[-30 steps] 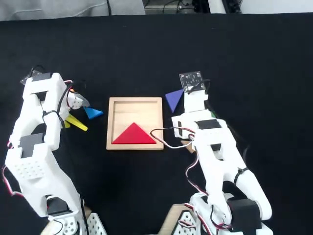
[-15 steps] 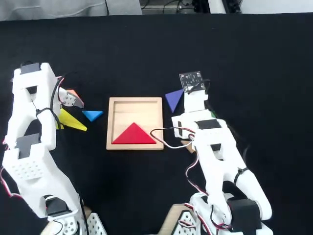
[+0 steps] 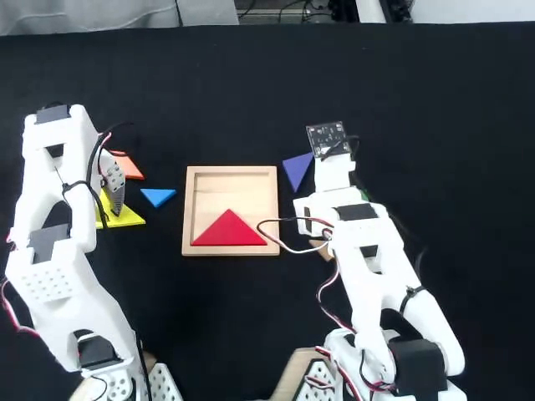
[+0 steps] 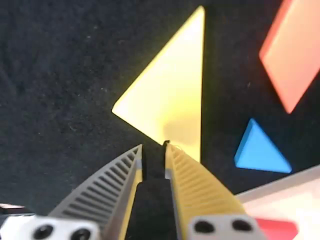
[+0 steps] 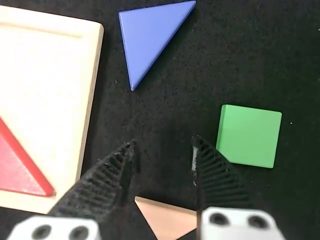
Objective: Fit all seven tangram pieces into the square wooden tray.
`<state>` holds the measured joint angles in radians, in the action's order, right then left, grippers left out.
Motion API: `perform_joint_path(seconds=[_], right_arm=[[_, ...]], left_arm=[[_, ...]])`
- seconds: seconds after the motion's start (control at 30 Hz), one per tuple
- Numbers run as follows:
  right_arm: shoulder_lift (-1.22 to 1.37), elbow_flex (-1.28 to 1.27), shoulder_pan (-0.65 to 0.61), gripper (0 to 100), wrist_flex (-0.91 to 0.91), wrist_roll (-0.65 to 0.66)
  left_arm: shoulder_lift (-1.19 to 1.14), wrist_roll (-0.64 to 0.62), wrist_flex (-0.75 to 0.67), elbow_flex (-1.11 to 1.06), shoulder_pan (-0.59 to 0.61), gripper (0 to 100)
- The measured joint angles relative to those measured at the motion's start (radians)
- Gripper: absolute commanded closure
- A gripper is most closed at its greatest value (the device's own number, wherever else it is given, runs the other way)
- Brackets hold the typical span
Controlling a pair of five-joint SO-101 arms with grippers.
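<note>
The square wooden tray [image 3: 231,170] lies mid-table with a red triangle [image 3: 228,230] in its near half. To its left lie a yellow triangle [image 4: 170,100], a small blue triangle [image 4: 260,152] and an orange parallelogram [image 4: 292,55]. My left gripper [image 4: 153,145] hangs over the yellow triangle's edge, fingers shut with only a slit between them and nothing held. To the right of the tray lie a violet-blue triangle [image 5: 150,35], a green square [image 5: 249,135] and a tan triangle [image 5: 167,220]. My right gripper [image 5: 162,147] stands open and empty between these three.
The black tabletop [image 3: 251,83] stretches wide behind the tray. Both arm bases stand at the near edge. The right arm [image 3: 359,242] covers most of the green and tan pieces from above. The tray rim [image 5: 95,90] is close beside the right gripper.
The left arm swung away from the small blue triangle toward the near left and now sits over the yellow triangle, uncovering the orange piece. The right arm stayed still.
</note>
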<state>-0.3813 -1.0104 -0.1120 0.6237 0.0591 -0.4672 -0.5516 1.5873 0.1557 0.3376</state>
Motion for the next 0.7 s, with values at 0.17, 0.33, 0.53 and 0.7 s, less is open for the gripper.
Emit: perform_joint_path(seconds=[0.17, 0.33, 0.53, 0.7], right_arm=[[0.000, -0.009, 0.000, 83.2, 0.000, 0.000], [0.000, -0.009, 0.000, 83.2, -0.003, 0.000], [0.000, -0.009, 0.000, 83.2, -0.003, 0.038], [0.000, -0.009, 0.000, 83.2, -0.003, 0.044]], left_arm=[[0.018, 0.087, 0.138, 0.068, 0.098, 71], [0.034, 0.158, 0.089, -0.015, 0.144, 71], [0.163, 0.157, -0.157, -0.295, 0.189, 71], [0.302, 0.083, -0.433, -0.557, 0.176, 71]])
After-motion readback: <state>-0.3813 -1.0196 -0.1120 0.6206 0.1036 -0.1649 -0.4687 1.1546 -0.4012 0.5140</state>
